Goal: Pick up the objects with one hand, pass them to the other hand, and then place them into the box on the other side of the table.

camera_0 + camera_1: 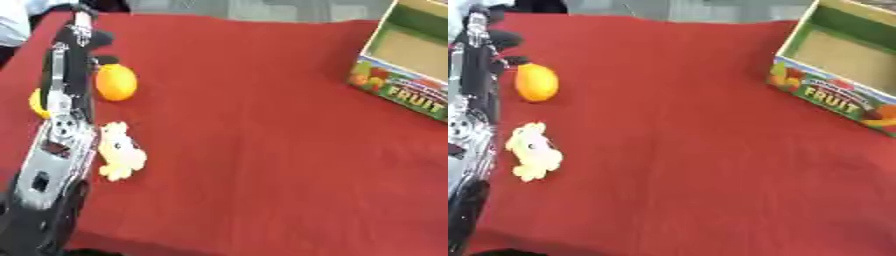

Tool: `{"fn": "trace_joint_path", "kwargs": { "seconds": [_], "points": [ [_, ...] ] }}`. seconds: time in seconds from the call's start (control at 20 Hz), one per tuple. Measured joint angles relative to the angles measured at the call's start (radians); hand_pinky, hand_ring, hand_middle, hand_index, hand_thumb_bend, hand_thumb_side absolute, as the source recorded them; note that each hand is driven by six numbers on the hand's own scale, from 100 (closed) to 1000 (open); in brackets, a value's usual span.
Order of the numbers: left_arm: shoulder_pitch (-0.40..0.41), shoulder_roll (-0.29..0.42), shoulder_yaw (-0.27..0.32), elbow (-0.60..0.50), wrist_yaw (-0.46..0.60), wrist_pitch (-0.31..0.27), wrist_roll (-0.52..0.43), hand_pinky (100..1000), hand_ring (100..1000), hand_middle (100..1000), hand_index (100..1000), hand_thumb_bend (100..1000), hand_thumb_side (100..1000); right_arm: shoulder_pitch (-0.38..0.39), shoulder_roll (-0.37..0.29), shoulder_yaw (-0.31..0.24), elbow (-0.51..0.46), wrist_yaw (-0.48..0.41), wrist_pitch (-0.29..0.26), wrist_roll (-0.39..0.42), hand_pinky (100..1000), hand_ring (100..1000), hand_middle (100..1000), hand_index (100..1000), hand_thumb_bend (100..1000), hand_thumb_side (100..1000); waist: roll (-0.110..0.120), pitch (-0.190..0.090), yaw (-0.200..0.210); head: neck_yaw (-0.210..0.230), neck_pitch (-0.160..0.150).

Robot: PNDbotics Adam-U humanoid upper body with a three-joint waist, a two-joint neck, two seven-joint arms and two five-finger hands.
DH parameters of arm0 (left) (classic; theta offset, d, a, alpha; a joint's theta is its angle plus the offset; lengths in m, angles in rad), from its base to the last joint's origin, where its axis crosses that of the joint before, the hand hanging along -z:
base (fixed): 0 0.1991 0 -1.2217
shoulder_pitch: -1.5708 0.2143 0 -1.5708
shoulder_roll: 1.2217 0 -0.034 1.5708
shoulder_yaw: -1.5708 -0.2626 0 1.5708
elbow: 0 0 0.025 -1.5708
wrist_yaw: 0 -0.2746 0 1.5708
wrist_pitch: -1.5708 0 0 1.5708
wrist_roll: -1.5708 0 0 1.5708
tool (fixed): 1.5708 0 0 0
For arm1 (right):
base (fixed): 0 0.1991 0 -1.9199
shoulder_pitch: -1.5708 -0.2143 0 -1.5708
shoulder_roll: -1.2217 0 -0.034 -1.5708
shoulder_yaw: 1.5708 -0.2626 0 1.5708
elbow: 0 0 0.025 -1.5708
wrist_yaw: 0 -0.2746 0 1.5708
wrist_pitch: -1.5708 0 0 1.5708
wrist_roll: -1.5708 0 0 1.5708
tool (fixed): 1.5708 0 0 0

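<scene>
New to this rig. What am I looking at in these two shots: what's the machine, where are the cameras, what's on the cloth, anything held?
Both pictures come from one stereo camera in a humanoid robot's head, looking down at the table: the left eye and the right eye, same moment. The black and silver limb along the left edge is the robot's left arm, reaching away from the camera; its left hand is near the far left corner, fingers too unclear to judge. I see nothing clearly held. The right hand is not in view. On the red cloth lie an orange fruit, a pale yellowish toy and something yellow mostly hidden behind the arm. The open FRUIT box sits far right.
</scene>
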State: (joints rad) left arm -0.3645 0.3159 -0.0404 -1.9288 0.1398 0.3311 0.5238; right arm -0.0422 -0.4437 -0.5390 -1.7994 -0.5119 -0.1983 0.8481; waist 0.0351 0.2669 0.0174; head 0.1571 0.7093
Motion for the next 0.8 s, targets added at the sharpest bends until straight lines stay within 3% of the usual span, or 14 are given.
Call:
{"fn": "trace_joint_path", "kwargs": {
  "seconds": [0.25,0.4,0.8],
  "points": [
    [-0.022,0.003,0.000,-0.001,-0.016,0.008,-0.005,627,744,573,836,107,816,0.008,0.000,-0.002,0.000,0.000,-0.004,-0.004,1000,1000,798,1000,100,528,0.001,0.000,0.000,0.004,0.001],
    [-0.034,0.029,-0.005,-0.010,-0.038,0.025,-0.016,641,763,584,843,110,767,0.008,0.000,-0.002,0.000,0.000,-0.005,-0.005,1000,1000,798,1000,100,528,0.001,0.000,0.000,0.006,0.001],
    [-0.091,0.199,-0.021,-0.046,-0.105,0.138,-0.103,698,804,616,859,161,594,0.009,-0.002,-0.002,0.000,0.001,-0.006,-0.006,1000,1000,799,1000,100,528,0.014,0.000,0.001,0.005,0.010]
  ]
}}
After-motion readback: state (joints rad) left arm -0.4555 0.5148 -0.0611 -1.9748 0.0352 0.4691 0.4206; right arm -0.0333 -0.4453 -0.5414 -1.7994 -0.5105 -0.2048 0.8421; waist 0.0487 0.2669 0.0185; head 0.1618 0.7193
